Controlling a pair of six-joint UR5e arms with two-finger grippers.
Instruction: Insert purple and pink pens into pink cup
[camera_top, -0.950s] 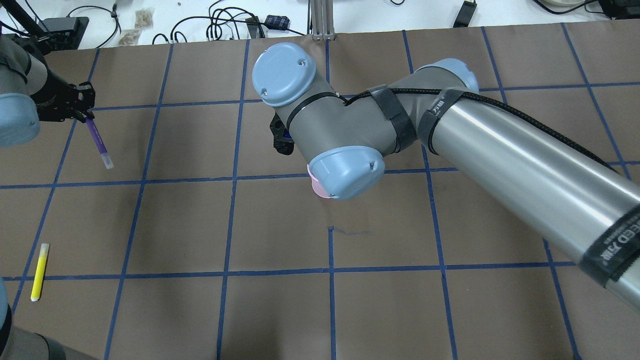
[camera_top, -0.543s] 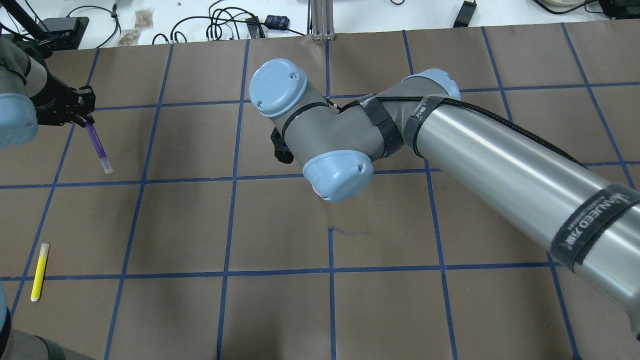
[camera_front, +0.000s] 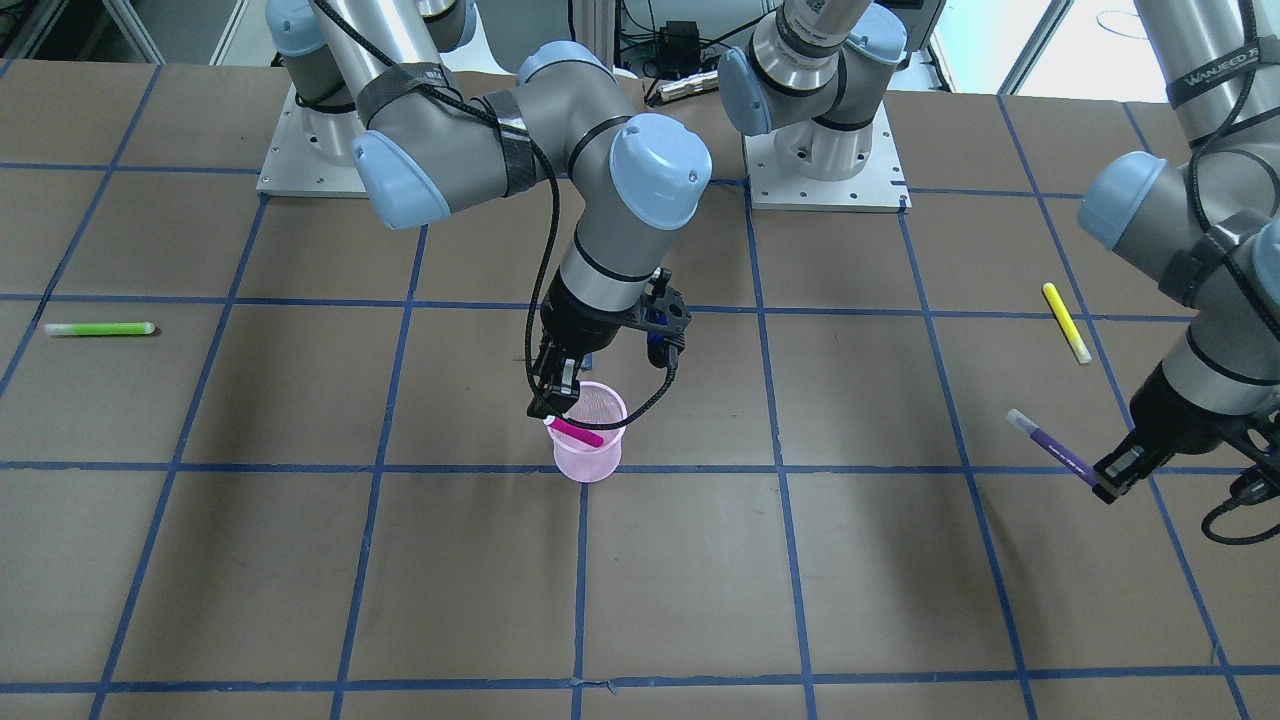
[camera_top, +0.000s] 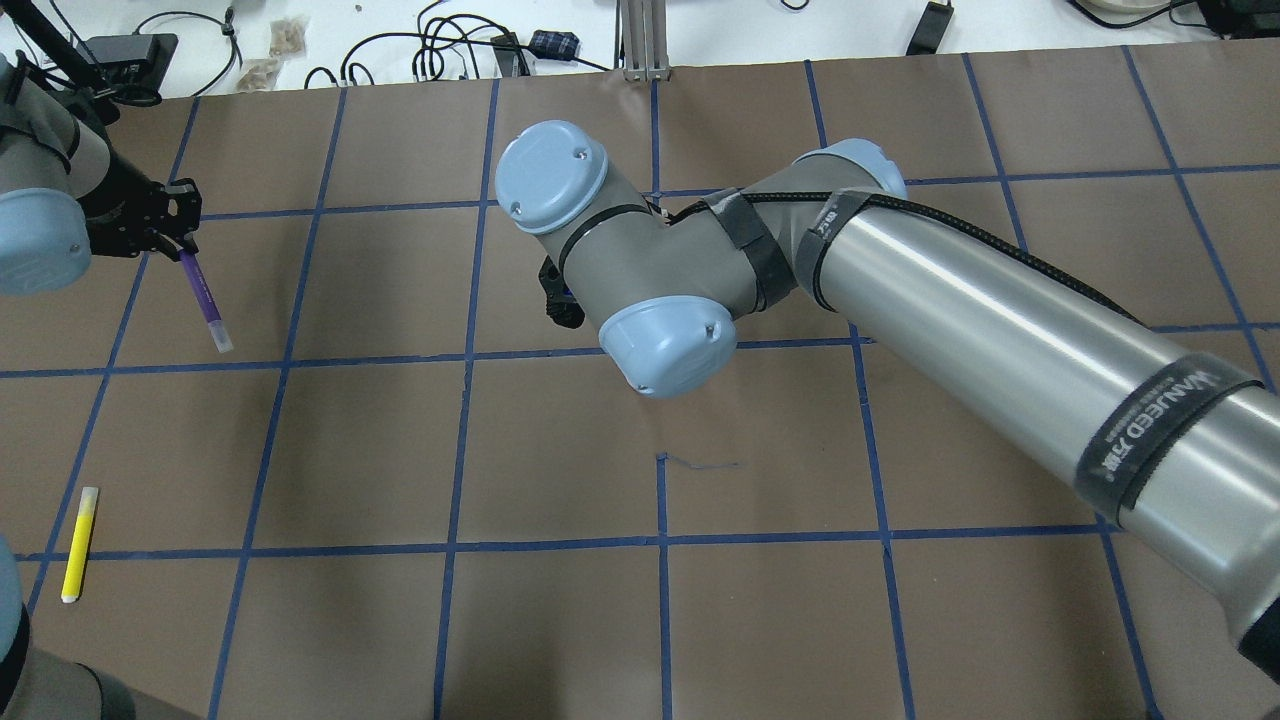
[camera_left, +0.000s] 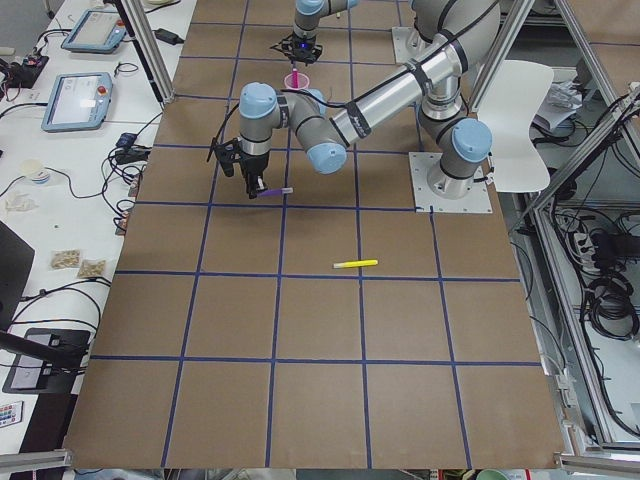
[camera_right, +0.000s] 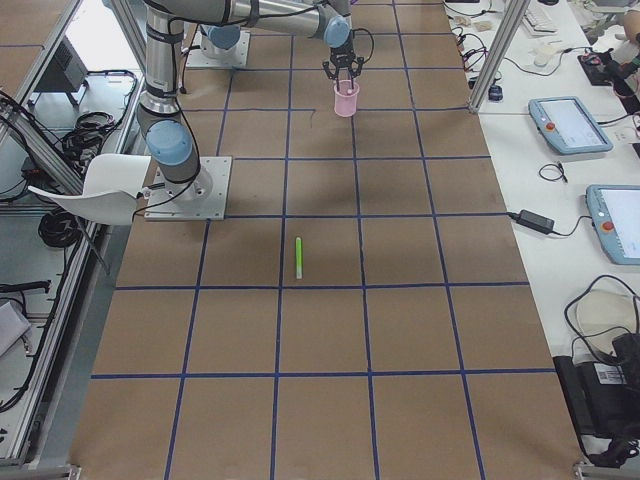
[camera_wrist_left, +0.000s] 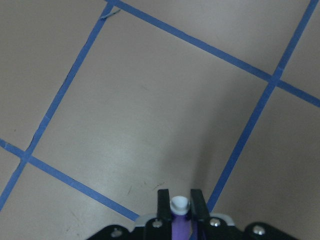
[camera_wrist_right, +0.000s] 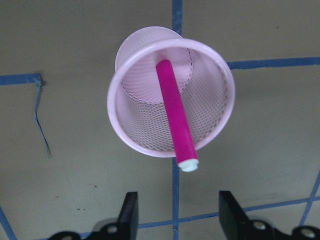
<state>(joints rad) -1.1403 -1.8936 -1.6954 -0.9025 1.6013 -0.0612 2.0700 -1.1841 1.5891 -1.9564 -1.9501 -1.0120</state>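
Observation:
The pink mesh cup (camera_front: 588, 455) stands upright mid-table. The pink pen (camera_front: 577, 432) leans inside it, its white end over the rim; the right wrist view shows the pen (camera_wrist_right: 175, 115) in the cup (camera_wrist_right: 142, 127). My right gripper (camera_front: 550, 400) hangs just above the cup, open and empty (camera_wrist_right: 179, 205). My left gripper (camera_front: 1110, 480) is shut on the purple pen (camera_front: 1055, 452) and holds it tilted above the table, far from the cup; both show in the overhead view (camera_top: 175, 235), pen (camera_top: 203, 300). In the overhead view the right arm hides the cup.
A yellow pen (camera_front: 1066, 322) lies on the table near the left arm, also seen in the overhead view (camera_top: 79, 543). A green pen (camera_front: 98, 328) lies far off on the robot's right side. Brown table with blue tape grid (camera_top: 660, 545).
The left gripper with the purple pen has shifted slightly right. The right arm's wrist has shifted a little and now fully hides the cup in the overhead view.

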